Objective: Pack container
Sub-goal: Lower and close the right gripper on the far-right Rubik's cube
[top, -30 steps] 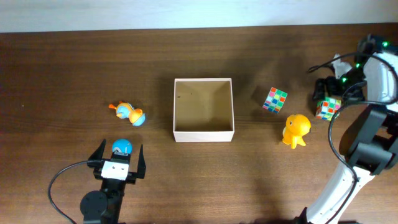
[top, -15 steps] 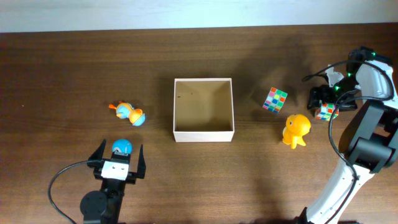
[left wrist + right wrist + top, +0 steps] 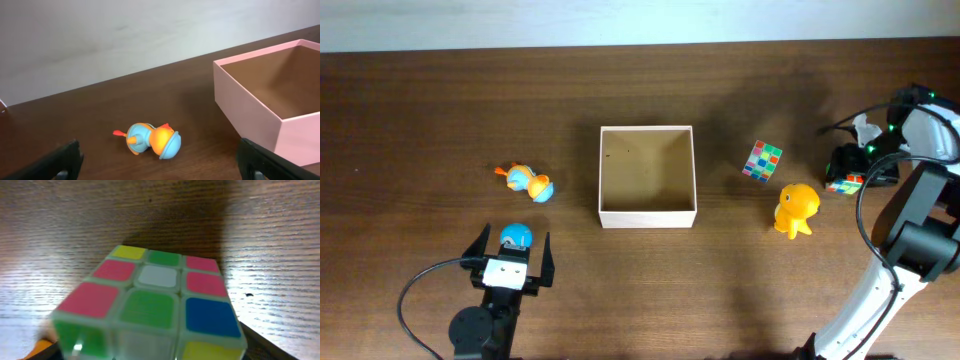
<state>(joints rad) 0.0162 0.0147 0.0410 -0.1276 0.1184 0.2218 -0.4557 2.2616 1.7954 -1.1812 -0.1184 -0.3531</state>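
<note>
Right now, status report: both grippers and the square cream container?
Left gripper open around small blue ball. Right gripper at multicoloured puzzle cube, grip unclear. Square cream-walled container empty, unobstructed.

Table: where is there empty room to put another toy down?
The table is bare along the far edge, and at the near edge in front of the container. The container is empty too. It is crowded by the yellow duck, where the puzzle cube and the second puzzle cube are close.
</note>
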